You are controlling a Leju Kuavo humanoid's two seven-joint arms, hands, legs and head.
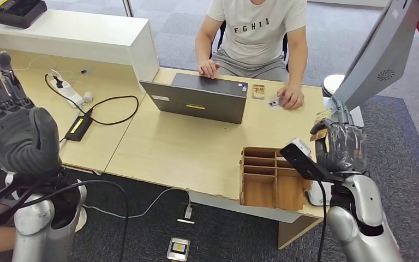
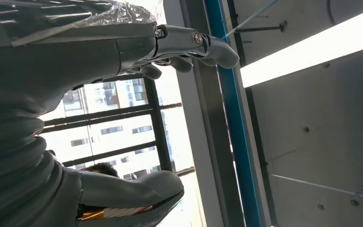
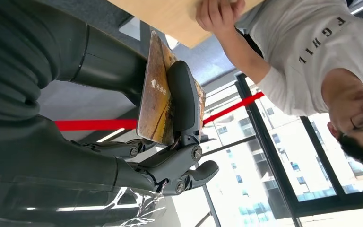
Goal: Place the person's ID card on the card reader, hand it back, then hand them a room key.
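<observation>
Room key (image 3: pixel 157 101): a brown printed card, pinched upright between thumb and a finger of the right hand (image 1: pixel 342 146). In the head view the card (image 1: pixel 322 124) pokes out to the left of the hand, at the bench's right end, beside the wooden sorter box (image 1: pixel 270 177). Held across its middle, with a finger over the face.

ID card (image 1: pixel 275 101): small, under the person's hand (image 1: pixel 291 97) on the far side of the bench (image 1: pixel 196 144), next to a small wooden block (image 1: pixel 258 91). Judging from that, the ID looks already returned and the key handover is the step in hand; cannot confirm which object is the card reader.

Left hand (image 1: pixel 11 128): raised at the left edge, fingers spread and pointing up, holding nothing. Wrist view looks toward windows and ceiling, fingers (image 2: pixel 189 42) apart. Likely parked clear of the work.

Person seated opposite, other hand on the laptop (image 1: pixel 202 98), which sits between them and the robot. Power strip (image 1: pixel 68 93) and black adapter (image 1: pixel 78 128) lie on the bench's left part, well apart from the exchange.

Next move would call for reaching the key past the laptop's right side toward the person's free hand.
</observation>
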